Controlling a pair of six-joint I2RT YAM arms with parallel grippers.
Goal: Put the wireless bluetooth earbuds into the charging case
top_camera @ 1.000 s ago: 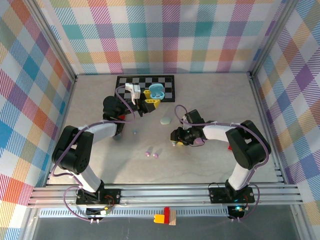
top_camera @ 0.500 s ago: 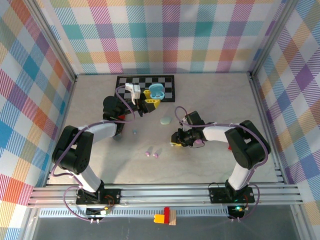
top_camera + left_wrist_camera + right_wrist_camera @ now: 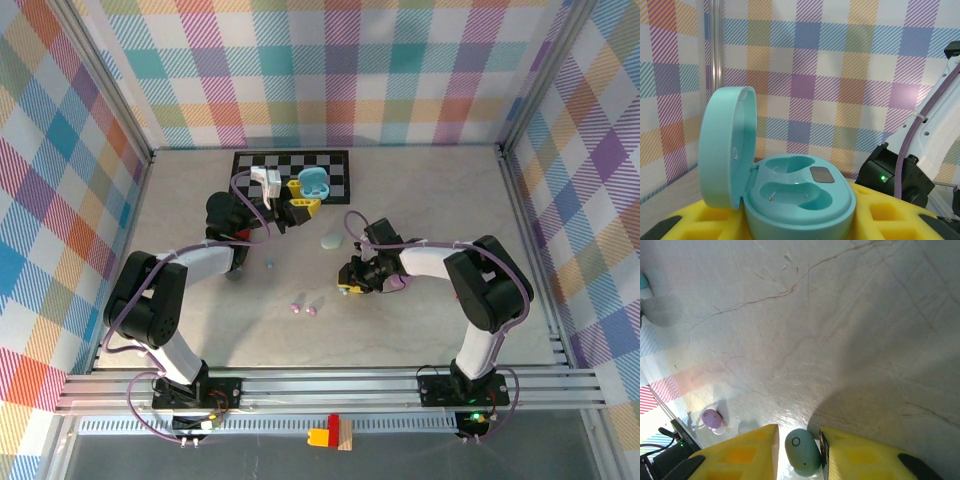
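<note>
My left gripper (image 3: 304, 198) is shut on the open teal charging case (image 3: 314, 182), held above the checkered mat. In the left wrist view the case (image 3: 800, 197) rests between yellow fingers (image 3: 690, 222), its lid (image 3: 725, 150) upright and both sockets empty. My right gripper (image 3: 349, 286) is low on the table, open. A teal earbud (image 3: 802, 451) lies between its yellow fingers (image 3: 740, 452), touching the right one, with a slim gap on the left. Two lilac earbuds (image 3: 295, 308) (image 3: 312, 311) and a small blue one (image 3: 268, 265) lie on the table.
A mint pebble case (image 3: 331, 241) lies mid-table and a lilac case (image 3: 397, 284) sits under the right wrist. The black-and-white checkered mat (image 3: 340, 170) is at the back. One lilac earbud (image 3: 711, 419) lies left of the right gripper. Plaid walls enclose the table.
The right gripper has barely moved along the table. The left arm and the case have not moved.
</note>
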